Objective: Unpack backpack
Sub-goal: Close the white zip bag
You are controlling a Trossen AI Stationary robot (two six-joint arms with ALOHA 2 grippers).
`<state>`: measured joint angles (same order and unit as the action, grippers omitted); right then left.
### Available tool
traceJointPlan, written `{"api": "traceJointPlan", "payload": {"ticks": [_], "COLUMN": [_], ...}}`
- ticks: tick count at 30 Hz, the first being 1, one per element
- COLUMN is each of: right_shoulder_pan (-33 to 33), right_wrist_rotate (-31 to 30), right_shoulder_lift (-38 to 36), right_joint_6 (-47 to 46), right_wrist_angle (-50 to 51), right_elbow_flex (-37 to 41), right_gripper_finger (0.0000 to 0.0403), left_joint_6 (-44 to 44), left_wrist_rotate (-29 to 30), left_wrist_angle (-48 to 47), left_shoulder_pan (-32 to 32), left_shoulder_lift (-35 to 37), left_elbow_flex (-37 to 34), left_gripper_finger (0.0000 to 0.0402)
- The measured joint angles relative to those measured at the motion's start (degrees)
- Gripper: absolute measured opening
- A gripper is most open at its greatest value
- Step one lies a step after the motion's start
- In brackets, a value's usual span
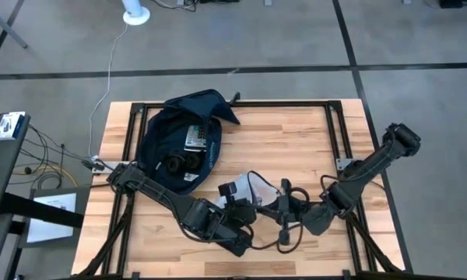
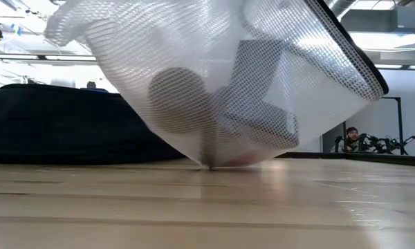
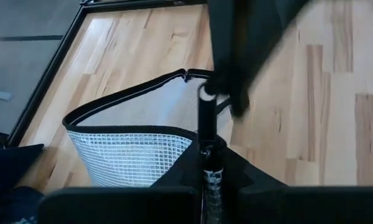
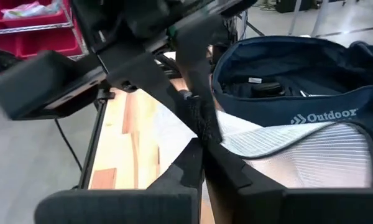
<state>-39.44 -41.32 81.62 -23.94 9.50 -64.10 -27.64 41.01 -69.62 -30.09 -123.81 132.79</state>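
Note:
The dark navy backpack (image 1: 183, 136) lies open on the table's far left part, with dark items and a small box inside; its "Outdoor" flap (image 4: 323, 115) also shows in the right wrist view. A white mesh pouch (image 1: 258, 189) with a black zip edge hangs between my two grippers near the table's near middle. Through the mesh (image 2: 214, 97) a round thing and boxy things show. My left gripper (image 1: 240, 198) and my right gripper (image 1: 283, 204) are both shut on the pouch's rim, close together. My left gripper pinches the pouch's black zip edge (image 3: 206, 134) between its two fingers, slanting down from the near left. The pouch (image 3: 130, 155) hangs below, its mouth gaping, and its bottom tip (image 2: 209, 164) rests on the table. My right gripper pinches the black rim (image 4: 202, 127) of the pouch between its two fingers, coming almost level from the near right. The spot lies right beside the left gripper's fingers (image 4: 174, 81). The mesh (image 4: 298, 155) spreads away toward the backpack.
Black frame rails (image 1: 338, 132) run along the table's sides. The arm's own black cable (image 1: 284, 233) loops in the air by the right gripper. Bare wood (image 1: 296, 140) lies at the far right. A person (image 2: 351, 138) sits far off behind the table.

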Motion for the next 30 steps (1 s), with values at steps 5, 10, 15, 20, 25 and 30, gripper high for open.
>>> {"api": "traceJointPlan", "payload": {"ticks": [5, 10, 15, 20, 25, 30], "right_shoulder_pan": [-2.13, -2.57, -2.56, -2.56, -2.54, -2.60], "right_wrist_rotate": [-4.53, -5.06, -5.05, -4.25, -4.00, -3.34], "right_shoulder_lift": [-2.72, -3.68, -3.69, -3.58, -3.58, -3.58], "right_joint_6": [-0.02, -0.01, -1.39, -4.15, -4.20, -4.91], "right_wrist_angle": [3.00, 5.01, 7.25, 9.15, 10.02, 12.91], "right_elbow_flex": [0.00, 0.00, 0.00, 0.00, 0.00, -0.02], "right_gripper_finger": [0.0000, 0.0000, 0.0000, 0.0000, 0.0000, 0.0000], "left_joint_6": [2.77, 2.71, 0.97, -0.23, 2.05, 8.91], "left_wrist_rotate": [-0.15, -0.06, 0.20, 3.32, 3.46, -1.30], "left_wrist_angle": [0.12, 0.00, -0.19, 0.09, 1.63, 6.92], "left_shoulder_pan": [-1.38, -2.01, -2.16, -2.21, -2.18, -1.94], "left_shoulder_lift": [0.00, 0.00, 0.00, 0.43, 0.79, 0.79], "left_elbow_flex": [0.00, 0.00, 0.00, -0.04, -0.04, -0.04], "left_gripper_finger": [0.0000, 0.0000, 0.0000, 0.0000, 0.0000, 0.0000]}}
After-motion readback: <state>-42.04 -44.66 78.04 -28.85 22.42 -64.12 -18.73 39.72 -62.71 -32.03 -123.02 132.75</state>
